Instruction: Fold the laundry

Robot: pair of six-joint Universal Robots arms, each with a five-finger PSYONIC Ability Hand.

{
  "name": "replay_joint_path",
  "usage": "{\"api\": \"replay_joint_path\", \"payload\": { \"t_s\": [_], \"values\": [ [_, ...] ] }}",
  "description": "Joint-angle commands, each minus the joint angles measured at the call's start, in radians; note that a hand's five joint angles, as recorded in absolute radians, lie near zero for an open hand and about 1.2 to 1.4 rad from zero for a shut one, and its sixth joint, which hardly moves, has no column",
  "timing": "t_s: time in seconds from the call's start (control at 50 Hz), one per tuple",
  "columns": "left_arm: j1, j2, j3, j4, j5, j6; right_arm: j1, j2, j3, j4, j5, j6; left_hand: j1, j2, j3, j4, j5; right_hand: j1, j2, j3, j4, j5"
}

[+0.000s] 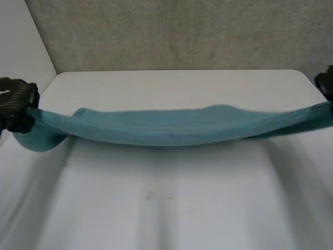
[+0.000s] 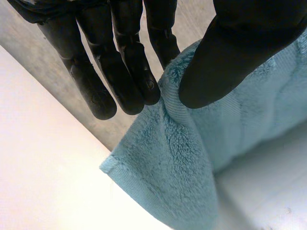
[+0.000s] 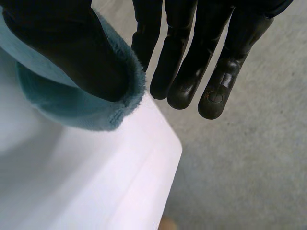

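Teal towel [image 1: 171, 127] held as a long, narrow band slung from left to right across the far half of the white table [image 1: 171, 208]. The middle of the band sags; whether it touches the surface cannot be told.

The left hand [image 1: 18, 101] holds the left end. In the left wrist view its straight fingers [image 2: 127, 72] and thumb [image 2: 225, 62] pinch the terry edge between them, and a hemmed corner hangs free below the grip. The right hand [image 1: 325, 82] holds the right end at the table's right edge. In the right wrist view its thumb [image 3: 72, 52] presses a rolled edge of cloth towards the straight fingers [image 3: 192, 67], so this hand too is closed on the fabric.

Progress: the towel is not yet folded and is now stretched out. What is left is to lay it flat, bring one end over the other, and square the stack. No finished fold lies on the table.
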Motion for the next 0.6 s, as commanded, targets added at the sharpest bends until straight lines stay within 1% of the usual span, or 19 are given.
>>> {"api": "replay_joint_path", "payload": {
  "t_s": [0.02, 0.06, 0.1, 0.12, 0.14, 0.16, 0.22, 0.26, 0.32, 0.36, 0.44, 0.46, 0.48, 0.5, 0.52, 0.54, 0.56, 0.58, 0.6],
  "values": [
    [0.0, 0.03, 0.028, -0.07, 0.01, 0.09, -0.04, -0.016, -0.029, 0.191, -0.091, -0.09, 0.286, 0.195, 0.202, 0.2, 0.23, 0.416, 0.215, 0.205, 0.2, 0.224],
    [-0.003, 0.026, 0.025, -0.067, 0.014, 0.109, -0.039, 0.004, -0.015, 0.187, -0.1, -0.096, 0.286, 0.195, 0.202, 0.2, 0.23, 0.416, 0.215, 0.205, 0.2, 0.224],
    [0.004, -0.058, 0.025, -0.061, 0.023, 0.128, -0.039, 0.026, 0.004, 0.177, -0.1, -0.096, 0.286, 0.195, 0.202, 0.2, 0.23, 0.416, 0.215, 0.205, 0.2, 0.224],
    [0.004, -0.059, 0.025, -0.061, 0.023, 0.128, -0.039, 0.082, 0.014, 0.162, -0.096, -0.097, 0.286, 0.195, 0.202, 0.2, 0.23, 0.416, 0.215, 0.205, 0.2, 0.224],
    [0.003, -0.139, 0.037, -0.05, 0.023, 0.135, -0.031, 0.159, 0.014, 0.142, -0.086, -0.099, 0.286, 0.195, 0.202, 0.2, 0.23, 0.416, 0.215, 0.205, 0.2, 0.224],
    [0.001, -0.211, 0.05, -0.042, 0.022, 0.141, -0.031, 0.159, 0.014, 0.142, -0.086, -0.099, 0.286, 0.195, 0.202, 0.2, 0.23, 0.416, 0.215, 0.205, 0.2, 0.224],
    [-0.012, -0.28, 0.076, -0.038, 0.019, 0.147, -0.021, 0.294, -0.008, 0.113, -0.051, -0.104, 0.286, 0.195, 0.202, 0.2, 0.23, 0.416, 0.215, 0.205, 0.2, 0.224],
    [-0.035, -0.405, 0.157, -0.036, 0.013, 0.17, -0.016, 0.348, -0.03, 0.108, -0.019, -0.114, 0.286, 0.195, 0.202, 0.2, 0.23, 0.416, 0.215, 0.205, 0.2, 0.224],
    [-0.074, -0.54, 0.288, -0.035, 0.01, 0.19, 0.004, 0.432, -0.105, 0.092, 0.041, -0.125, 0.286, 0.195, 0.202, 0.2, 0.23, 0.416, 0.215, 0.205, 0.2, 0.224],
    [-0.093, -0.589, 0.368, -0.035, 0.01, 0.191, 0.059, 0.507, -0.236, 0.043, 0.097, -0.12, 0.286, 0.195, 0.202, 0.2, 0.23, 0.416, 0.215, 0.205, 0.2, 0.224],
    [-0.118, -0.651, 0.537, -0.022, -0.001, 0.191, 0.097, 0.541, -0.413, -0.046, 0.16, -0.108, 0.286, 0.195, 0.202, 0.2, 0.23, 0.416, 0.215, 0.205, 0.2, 0.224],
    [-0.124, -0.661, 0.613, 0.014, -0.006, 0.193, 0.105, 0.54, -0.514, -0.097, 0.193, -0.104, 0.286, 0.195, 0.202, 0.2, 0.23, 0.416, 0.215, 0.205, 0.2, 0.224],
    [-0.132, -0.662, 0.692, 0.089, -0.009, 0.19, 0.105, 0.54, -0.515, -0.097, 0.193, -0.104, 0.286, 0.195, 0.202, 0.2, 0.23, 0.416, 0.215, 0.205, 0.2, 0.224],
    [-0.132, -0.662, 0.692, 0.09, -0.009, 0.19, 0.11, 0.54, -0.621, -0.155, 0.216, -0.09, 0.286, 0.195, 0.202, 0.2, 0.23, 0.416, 0.215, 0.205, 0.2, 0.224],
    [-0.143, -0.654, 0.759, 0.194, -0.01, 0.184, 0.114, 0.538, -0.724, -0.225, 0.234, -0.065, 0.286, 0.195, 0.202, 0.2, 0.23, 0.416, 0.215, 0.205, 0.2, 0.224],
    [-0.156, -0.634, 0.804, 0.32, -0.015, 0.179, 0.114, 0.538, -0.725, -0.226, 0.234, -0.065, 0.286, 0.195, 0.202, 0.2, 0.23, 0.416, 0.215, 0.205, 0.2, 0.224],
    [-0.157, -0.634, 0.804, 0.321, -0.015, 0.179, 0.114, 0.537, -0.799, -0.309, 0.243, -0.035, 0.286, 0.195, 0.202, 0.2, 0.23, 0.416, 0.215, 0.205, 0.2, 0.224],
    [-0.164, -0.594, 0.824, 0.455, -0.032, 0.165, 0.114, 0.537, -0.8, -0.31, 0.244, -0.035, 0.286, 0.195, 0.202, 0.2, 0.23, 0.416, 0.215, 0.205, 0.2, 0.224],
    [-0.164, -0.594, 0.824, 0.456, -0.032, 0.165, 0.114, 0.528, -0.844, -0.404, 0.244, -0.001, 0.286, 0.195, 0.202, 0.2, 0.23, 0.416, 0.215, 0.205, 0.2, 0.224]
  ]
}}
